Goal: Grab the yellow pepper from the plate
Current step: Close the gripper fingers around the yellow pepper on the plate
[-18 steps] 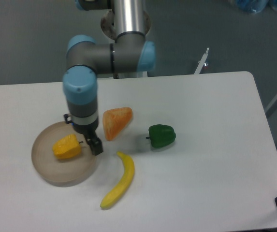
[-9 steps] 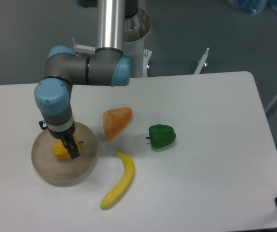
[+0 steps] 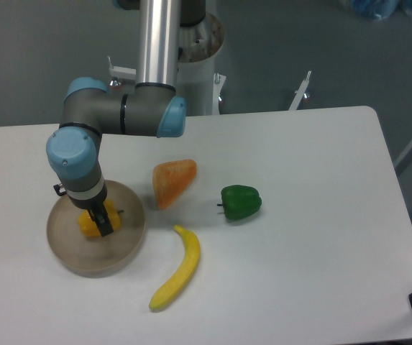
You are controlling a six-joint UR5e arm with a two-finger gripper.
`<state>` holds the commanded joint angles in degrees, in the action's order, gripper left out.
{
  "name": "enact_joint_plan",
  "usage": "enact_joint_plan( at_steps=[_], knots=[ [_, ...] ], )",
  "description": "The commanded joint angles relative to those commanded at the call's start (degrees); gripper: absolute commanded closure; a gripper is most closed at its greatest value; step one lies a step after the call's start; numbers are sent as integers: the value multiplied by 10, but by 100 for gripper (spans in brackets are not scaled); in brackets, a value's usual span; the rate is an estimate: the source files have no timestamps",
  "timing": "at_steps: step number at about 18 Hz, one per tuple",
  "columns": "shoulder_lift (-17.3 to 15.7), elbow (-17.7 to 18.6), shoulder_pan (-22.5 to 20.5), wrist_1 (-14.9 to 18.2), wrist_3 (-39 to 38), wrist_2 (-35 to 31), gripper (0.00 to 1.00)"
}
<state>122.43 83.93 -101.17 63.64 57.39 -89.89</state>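
One yellow pepper (image 3: 88, 223) (under tool (image 3: 101, 224)), one plate (image 3: 72, 256)

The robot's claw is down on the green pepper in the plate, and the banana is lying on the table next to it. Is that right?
Not quite. The camera view shows the gripper down on the yellow pepper in the plate. The green pepper sits out on the table. The banana does lie on the table beside the plate.
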Motion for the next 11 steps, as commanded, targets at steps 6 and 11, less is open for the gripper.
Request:
enact_joint_plan(
  at_steps=[6, 11],
  knots=[
    [-11, -2, 1, -17, -18, -8, 73],
    [-53, -5, -23, -6, -16, -5, 80]
  ],
)
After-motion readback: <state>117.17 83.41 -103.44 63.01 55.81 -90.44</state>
